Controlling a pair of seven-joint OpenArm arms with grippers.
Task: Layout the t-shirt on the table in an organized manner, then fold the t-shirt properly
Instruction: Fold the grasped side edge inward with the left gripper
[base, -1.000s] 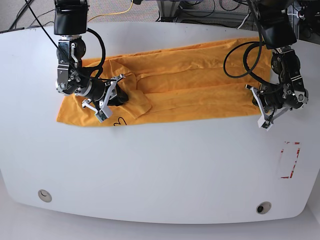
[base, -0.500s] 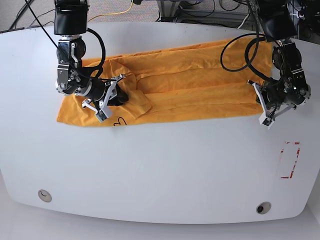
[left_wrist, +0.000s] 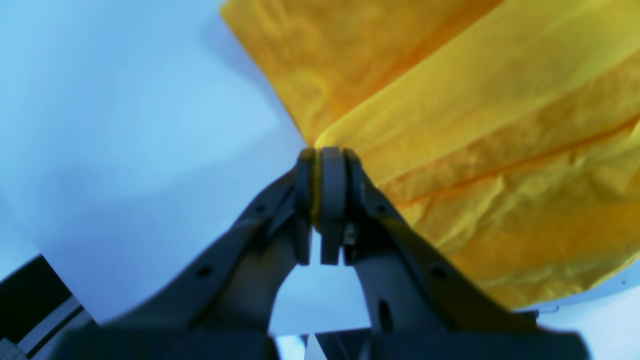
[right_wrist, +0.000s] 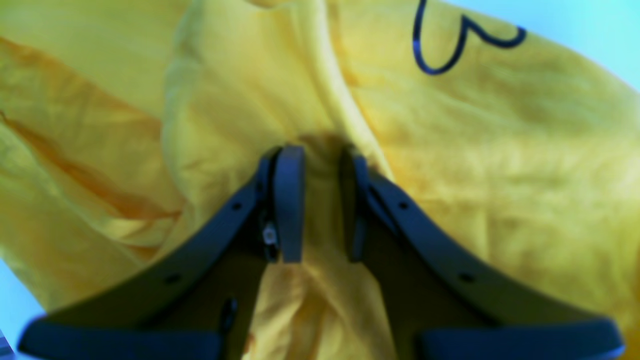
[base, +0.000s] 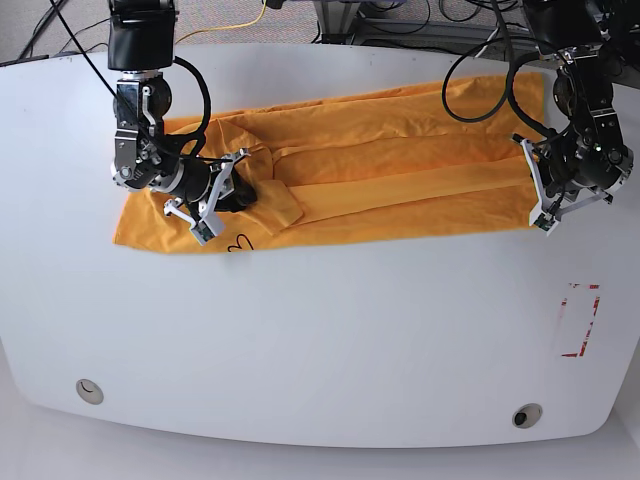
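The orange-yellow t-shirt (base: 380, 170) lies stretched in a long band across the far half of the white table (base: 320, 330), with black script (base: 238, 242) near its left end. My left gripper (base: 533, 195) is on the right of the base view. It is shut on the shirt's right edge, and a thin strip of fabric shows between its pads in the left wrist view (left_wrist: 325, 155). My right gripper (base: 240, 195) is on the left of the base view. It pinches a bunched fold of the shirt (right_wrist: 500, 150) between its fingers (right_wrist: 320, 155).
A red-marked rectangle (base: 580, 320) is at the table's right front. Two round grommet holes (base: 89, 390) (base: 526, 415) sit near the front edge. Cables (base: 400, 30) run behind the table's far edge.
My left gripper has moved right and a little back with the shirt's edge in it, pulling the shirt longer and flatter. The right arm has not moved.
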